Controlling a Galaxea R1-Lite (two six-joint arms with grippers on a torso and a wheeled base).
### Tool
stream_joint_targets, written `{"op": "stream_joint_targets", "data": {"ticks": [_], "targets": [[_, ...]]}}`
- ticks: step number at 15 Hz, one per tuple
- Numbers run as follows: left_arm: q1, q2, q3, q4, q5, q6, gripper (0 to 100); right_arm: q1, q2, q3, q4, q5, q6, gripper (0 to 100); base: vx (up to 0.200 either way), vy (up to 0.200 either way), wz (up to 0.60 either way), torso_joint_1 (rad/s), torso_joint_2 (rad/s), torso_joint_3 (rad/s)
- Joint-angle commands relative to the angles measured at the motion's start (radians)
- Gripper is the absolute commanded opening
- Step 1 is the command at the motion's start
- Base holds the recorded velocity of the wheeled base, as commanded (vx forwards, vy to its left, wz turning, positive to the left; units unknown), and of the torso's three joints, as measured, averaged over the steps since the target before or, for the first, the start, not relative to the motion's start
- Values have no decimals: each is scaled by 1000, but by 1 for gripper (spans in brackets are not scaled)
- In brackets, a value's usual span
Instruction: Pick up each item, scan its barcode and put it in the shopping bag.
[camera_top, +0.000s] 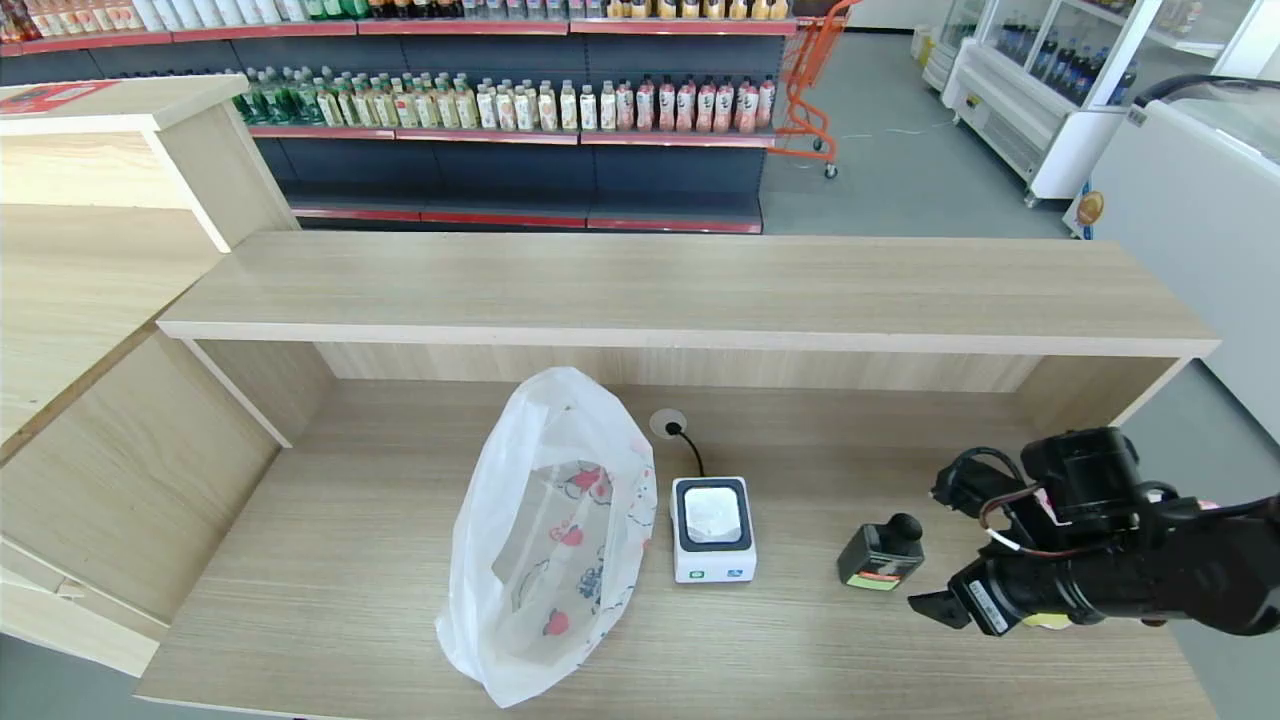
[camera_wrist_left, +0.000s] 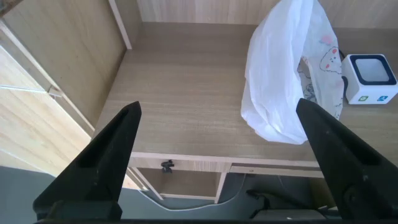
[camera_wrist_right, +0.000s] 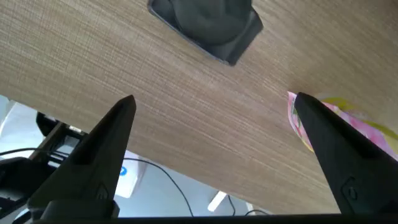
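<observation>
Black and rigid, the bottle (camera_top: 880, 555) sits on the surface (camera_top: 350, 560) near the scanner (camera_top: 712, 528); likely light, slick, best pinched across its body. Right pincer (camera_wrist_right: 356, 183) hangs spread just beside it.

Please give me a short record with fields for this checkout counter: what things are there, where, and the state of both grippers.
Scanner: white box scanner on wooden counter
Bag: white printed plastic shopping bag, left of scanner
Right gripper: open, empty, above counter
Left gripper: open, empty
Items: small black bottle, right of scanner; pink-yellow packet by right gripper
</observation>
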Motion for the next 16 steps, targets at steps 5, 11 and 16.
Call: {"op": "stream_joint_targets", "data": {"ticks": [5,11,16], "targets": [[0,0,0,0,0,0,100,89,228,-168,-121,-9,-29,100,0,0,0,0,0,0],[0,0,0,0,0,0,100,127,294,-252,-123,-1,-75,100,0,0,0,0,0,0],[0,0,0,0,0,0,100,139,301,-242,-169,3,-69,0,0,0,0,0,0,0]]}}
